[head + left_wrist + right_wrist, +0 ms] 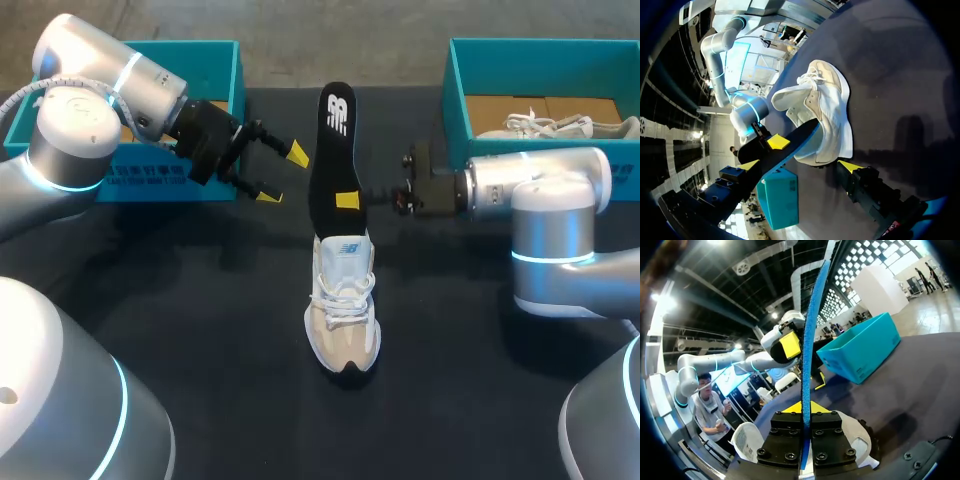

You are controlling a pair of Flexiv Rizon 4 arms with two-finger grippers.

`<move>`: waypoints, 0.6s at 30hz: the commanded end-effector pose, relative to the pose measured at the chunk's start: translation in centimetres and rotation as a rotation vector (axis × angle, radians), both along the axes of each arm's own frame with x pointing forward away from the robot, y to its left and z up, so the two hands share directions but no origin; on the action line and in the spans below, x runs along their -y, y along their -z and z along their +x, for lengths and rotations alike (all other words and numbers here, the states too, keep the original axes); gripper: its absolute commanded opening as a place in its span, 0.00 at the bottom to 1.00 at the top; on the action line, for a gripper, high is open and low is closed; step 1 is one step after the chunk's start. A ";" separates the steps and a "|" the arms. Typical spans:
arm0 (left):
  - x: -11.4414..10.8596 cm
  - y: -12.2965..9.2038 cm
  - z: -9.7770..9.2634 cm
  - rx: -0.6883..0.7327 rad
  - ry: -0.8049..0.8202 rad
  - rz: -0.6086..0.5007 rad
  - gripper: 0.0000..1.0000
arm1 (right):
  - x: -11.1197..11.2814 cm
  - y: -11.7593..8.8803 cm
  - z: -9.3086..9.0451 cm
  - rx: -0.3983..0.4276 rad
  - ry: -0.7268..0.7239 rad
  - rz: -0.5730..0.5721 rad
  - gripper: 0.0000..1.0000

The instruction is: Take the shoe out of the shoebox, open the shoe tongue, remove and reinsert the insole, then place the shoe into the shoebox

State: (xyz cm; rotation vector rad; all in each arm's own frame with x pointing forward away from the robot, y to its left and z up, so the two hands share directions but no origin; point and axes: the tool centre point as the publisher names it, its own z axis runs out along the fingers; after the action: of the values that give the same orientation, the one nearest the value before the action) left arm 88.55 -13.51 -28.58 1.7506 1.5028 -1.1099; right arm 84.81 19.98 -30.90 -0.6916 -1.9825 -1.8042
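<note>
Head view looks down from behind; both wrist views face inward, close, sharing the insole (335, 150)

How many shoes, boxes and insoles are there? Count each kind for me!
Teal shoeboxes: 2, the left shoebox and the right shoebox
Shoes: 2, the beige shoe out on the mat and the white shoe in the right shoebox
Insoles: 1, the black insole
Total: 5
</note>
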 end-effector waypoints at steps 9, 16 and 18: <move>0.1 0.0 0.0 0.001 0.000 -0.001 1.00 | 0.1 0.9 -1.3 -0.016 0.013 -0.001 0.00; 0.1 0.0 0.0 0.001 0.000 -0.001 1.00 | 0.4 1.4 -2.0 -0.030 0.021 -0.013 0.00; 0.1 0.0 0.0 0.001 0.000 -0.001 1.00 | 0.4 1.6 -2.1 -0.032 0.022 -0.017 0.00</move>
State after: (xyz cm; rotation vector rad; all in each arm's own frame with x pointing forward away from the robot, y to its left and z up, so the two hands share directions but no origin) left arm 88.55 -13.51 -28.58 1.7506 1.5028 -1.1099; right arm 83.23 19.50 -32.51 -0.7339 -1.9743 -1.7789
